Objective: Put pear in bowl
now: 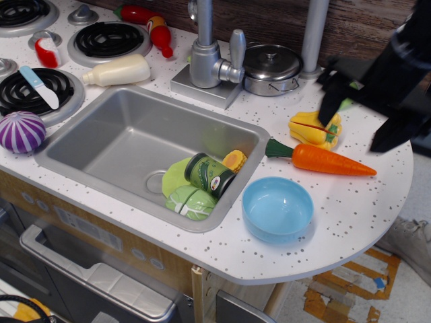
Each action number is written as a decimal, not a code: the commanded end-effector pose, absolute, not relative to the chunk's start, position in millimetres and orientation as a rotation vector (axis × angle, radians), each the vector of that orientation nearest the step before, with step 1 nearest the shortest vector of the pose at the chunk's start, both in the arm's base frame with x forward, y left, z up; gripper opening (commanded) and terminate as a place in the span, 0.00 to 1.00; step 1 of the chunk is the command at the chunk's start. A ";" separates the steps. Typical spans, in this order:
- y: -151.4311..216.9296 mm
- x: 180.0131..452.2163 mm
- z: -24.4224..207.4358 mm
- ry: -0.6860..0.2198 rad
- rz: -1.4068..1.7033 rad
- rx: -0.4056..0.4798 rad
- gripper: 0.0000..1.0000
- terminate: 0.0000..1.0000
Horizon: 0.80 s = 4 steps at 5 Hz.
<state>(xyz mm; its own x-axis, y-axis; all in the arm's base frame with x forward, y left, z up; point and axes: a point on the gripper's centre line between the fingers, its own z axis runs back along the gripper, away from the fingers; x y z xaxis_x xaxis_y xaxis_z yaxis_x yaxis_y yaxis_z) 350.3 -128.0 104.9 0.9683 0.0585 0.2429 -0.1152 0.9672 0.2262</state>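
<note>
Gripper (357,114) position: note that it sits at the far right of the counter, above the yellow bell pepper (314,128), motion-blurred. You see its two dark fingers (329,101) spread wide apart with nothing between them.

Locate the bowl (277,208) on the speckled counter (350,202), just right of the sink (114,141), upright and empty. Find the carrot (323,159) lying just behind the bowl, close to the pepper.

Locate the pear (176,177) inside the sink at its near right corner, partly hidden by the dark green can (209,174) lying on it. Observe the flatter green cabbage toy (192,201) just in front of it.
</note>
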 end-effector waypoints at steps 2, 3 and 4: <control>-123.5 476.0 110.3 -0.453 0.048 0.157 1.00 0.00; -110.9 509.0 106.0 -0.491 -0.002 0.169 1.00 0.00; -100.4 521.2 96.4 -0.507 -0.018 0.174 1.00 0.00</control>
